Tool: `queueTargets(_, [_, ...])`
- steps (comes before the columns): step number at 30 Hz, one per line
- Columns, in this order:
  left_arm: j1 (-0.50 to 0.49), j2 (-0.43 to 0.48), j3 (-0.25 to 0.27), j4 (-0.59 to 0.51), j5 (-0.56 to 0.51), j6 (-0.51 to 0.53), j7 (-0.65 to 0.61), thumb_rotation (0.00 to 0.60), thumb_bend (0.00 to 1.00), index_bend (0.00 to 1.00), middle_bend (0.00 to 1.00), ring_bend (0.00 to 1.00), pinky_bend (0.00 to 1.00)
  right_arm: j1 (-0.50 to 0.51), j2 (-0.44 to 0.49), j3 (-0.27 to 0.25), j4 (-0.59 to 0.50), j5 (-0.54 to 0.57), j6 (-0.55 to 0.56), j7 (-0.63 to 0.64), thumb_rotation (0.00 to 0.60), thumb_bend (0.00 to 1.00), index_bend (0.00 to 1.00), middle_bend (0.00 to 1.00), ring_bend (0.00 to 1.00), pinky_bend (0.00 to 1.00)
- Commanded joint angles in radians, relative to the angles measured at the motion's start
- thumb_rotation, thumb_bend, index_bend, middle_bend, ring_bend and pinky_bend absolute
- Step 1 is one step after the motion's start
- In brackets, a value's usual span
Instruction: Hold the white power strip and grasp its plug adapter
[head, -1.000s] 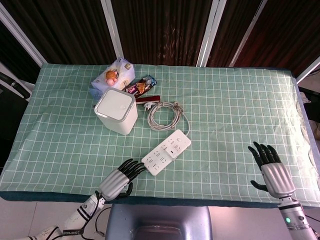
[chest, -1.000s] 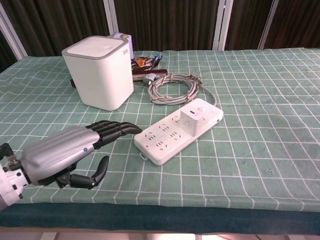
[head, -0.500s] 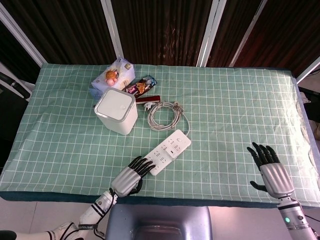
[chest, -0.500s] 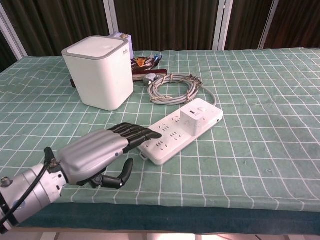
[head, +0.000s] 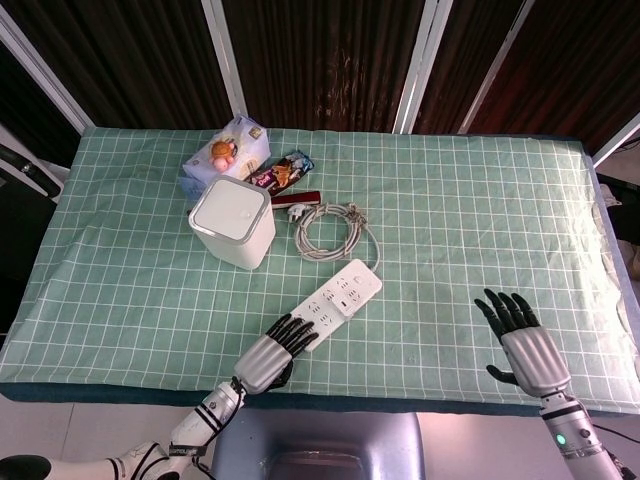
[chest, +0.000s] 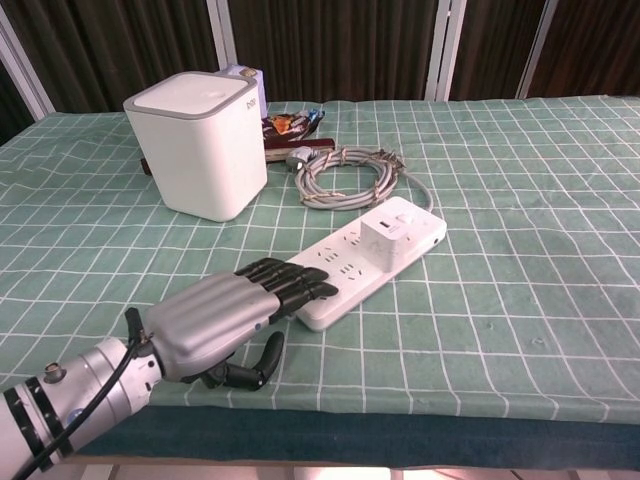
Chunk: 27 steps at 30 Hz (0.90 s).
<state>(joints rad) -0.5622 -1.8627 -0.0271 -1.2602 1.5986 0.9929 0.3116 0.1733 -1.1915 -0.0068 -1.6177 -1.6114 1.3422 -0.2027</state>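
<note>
the long white plastic power strip (chest: 360, 265) lies slantwise on the green checked tablecloth (head: 470, 230), near the table's near edge, with the small white cube plug adapter (chest: 389, 240) seated toward its far right end. the left hand (chest: 222, 313) lies flat, fingers (chest: 296, 284) stretched together over the strip's near left end, thumb tucked below, not clasping it. the right hand (head: 522, 341) hovers at the near right, well apart, fingers spread and holding nothing. a coiled grey cable (head: 331, 224) lies beyond the strip.

Green checked tablecloth (head: 480, 220); dark curtains (head: 330, 60) behind.
</note>
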Motion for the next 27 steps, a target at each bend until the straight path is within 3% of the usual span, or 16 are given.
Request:
queueTargets(1, [-0.007, 0.000, 0.001, -0.003, -0.013, -0.010, 0.012, 0.458, 0.79, 0.00, 0.01, 0.00, 0.02, 0.046, -0.020, 0.002, 0.006, -0.049, -0.029, -0.013, 0.600, 0.09, 0.00, 0.00, 0.00, 0.00])
queueTargets(8, [-0.014, 0.005, 0.004, -0.022, -0.033, -0.010, 0.027, 0.455, 0.79, 0.00, 0.02, 0.00, 0.02, 0.188, -0.082, 0.066, 0.021, -0.094, -0.140, -0.049, 0.600, 0.09, 0.00, 0.00, 0.00, 0.02])
queueTargets(14, [-0.020, 0.016, 0.011, -0.037, -0.044, -0.011, 0.027, 0.455, 0.79, 0.00, 0.03, 0.00, 0.02, 0.312, -0.191, 0.110, 0.108, -0.138, -0.208, -0.058, 0.600, 0.11, 0.02, 0.00, 0.00, 0.10])
queueTargets(21, [-0.026, 0.023, 0.012, -0.049, -0.065, -0.015, 0.035, 0.458, 0.79, 0.00, 0.05, 0.00, 0.02, 0.433, -0.321, 0.120, 0.274, -0.147, -0.295, -0.024, 0.600, 0.14, 0.08, 0.06, 0.00, 0.12])
queueTargets(27, [-0.030, 0.028, 0.017, -0.052, -0.076, -0.017, 0.038, 0.453, 0.79, 0.00, 0.05, 0.00, 0.02, 0.472, -0.413, 0.100, 0.394, -0.146, -0.299, 0.008, 0.600, 0.16, 0.10, 0.08, 0.00, 0.12])
